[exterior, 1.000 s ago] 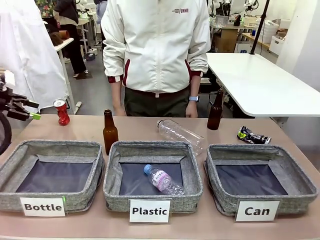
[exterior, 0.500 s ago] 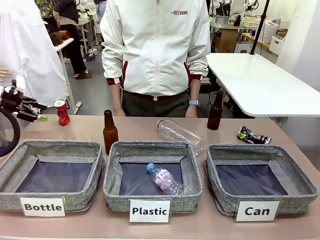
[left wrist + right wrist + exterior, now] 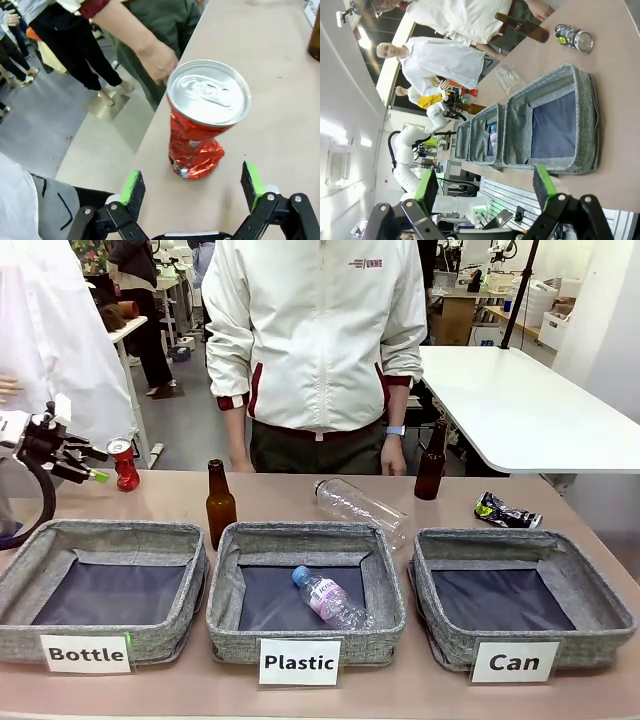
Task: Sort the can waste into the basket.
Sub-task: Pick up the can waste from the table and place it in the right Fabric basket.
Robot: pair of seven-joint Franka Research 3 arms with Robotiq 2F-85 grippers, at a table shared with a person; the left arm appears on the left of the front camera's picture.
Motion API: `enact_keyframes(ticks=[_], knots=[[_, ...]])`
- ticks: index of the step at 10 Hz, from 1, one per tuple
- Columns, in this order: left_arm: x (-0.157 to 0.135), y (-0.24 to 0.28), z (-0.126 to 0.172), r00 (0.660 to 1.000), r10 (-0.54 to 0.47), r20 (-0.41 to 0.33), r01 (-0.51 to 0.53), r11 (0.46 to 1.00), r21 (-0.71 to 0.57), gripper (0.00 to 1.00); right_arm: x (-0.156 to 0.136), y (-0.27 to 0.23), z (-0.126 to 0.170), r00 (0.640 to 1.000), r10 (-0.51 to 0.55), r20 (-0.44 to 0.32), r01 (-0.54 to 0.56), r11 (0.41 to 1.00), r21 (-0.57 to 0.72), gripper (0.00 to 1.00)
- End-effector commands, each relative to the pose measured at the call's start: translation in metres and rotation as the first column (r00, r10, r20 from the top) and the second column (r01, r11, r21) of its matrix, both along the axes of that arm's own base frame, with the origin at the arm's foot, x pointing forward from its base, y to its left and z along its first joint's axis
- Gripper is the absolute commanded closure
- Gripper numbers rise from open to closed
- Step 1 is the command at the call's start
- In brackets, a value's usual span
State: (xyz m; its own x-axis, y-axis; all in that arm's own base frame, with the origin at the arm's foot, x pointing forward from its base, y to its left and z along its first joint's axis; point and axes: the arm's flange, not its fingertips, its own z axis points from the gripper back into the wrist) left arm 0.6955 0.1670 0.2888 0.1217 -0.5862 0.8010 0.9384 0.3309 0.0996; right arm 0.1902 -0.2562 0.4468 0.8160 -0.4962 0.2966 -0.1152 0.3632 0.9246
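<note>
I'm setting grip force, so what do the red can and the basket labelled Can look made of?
Red can: thin metal, probably aluminium; shiny silver top with a pull tab, glossy red wall crumpled into sharp creases. Basket: soft grey woven or felt-like fabric, matte, with a smooth dark lining; its walls sag slightly.

The left arm (image 3: 18, 430) runs off the front view's left edge. The left wrist view's right edge cuts a brown bottle (image 3: 315, 37). Print on the black can (image 3: 505, 511) is too small to read.
</note>
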Motion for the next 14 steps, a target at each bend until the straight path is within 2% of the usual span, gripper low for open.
enact_keyframes(ticks=[1,6,12,14], knots=[[0.015,-0.003,-0.001,1.000,0.003,-0.027,-0.003,1.000,0.020,0.00,0.002,-0.002,0.002,0.999,0.000,0.034,0.000,1.000,0.001,0.00],[0.028,-0.026,-0.010,0.999,-0.045,-0.030,0.043,0.998,-0.042,0.00,0.002,-0.002,0.002,0.999,0.000,0.034,0.000,1.000,0.001,0.00],[0.039,-0.032,-0.025,0.995,-0.086,-0.052,0.076,0.982,-0.172,0.00,0.002,-0.002,0.002,0.999,0.000,0.034,0.000,1.000,0.001,0.00],[0.041,-0.031,-0.028,0.995,-0.098,-0.034,0.088,0.967,-0.238,0.00,0.002,-0.002,0.002,0.999,0.000,0.034,0.000,1.000,0.001,0.00]])
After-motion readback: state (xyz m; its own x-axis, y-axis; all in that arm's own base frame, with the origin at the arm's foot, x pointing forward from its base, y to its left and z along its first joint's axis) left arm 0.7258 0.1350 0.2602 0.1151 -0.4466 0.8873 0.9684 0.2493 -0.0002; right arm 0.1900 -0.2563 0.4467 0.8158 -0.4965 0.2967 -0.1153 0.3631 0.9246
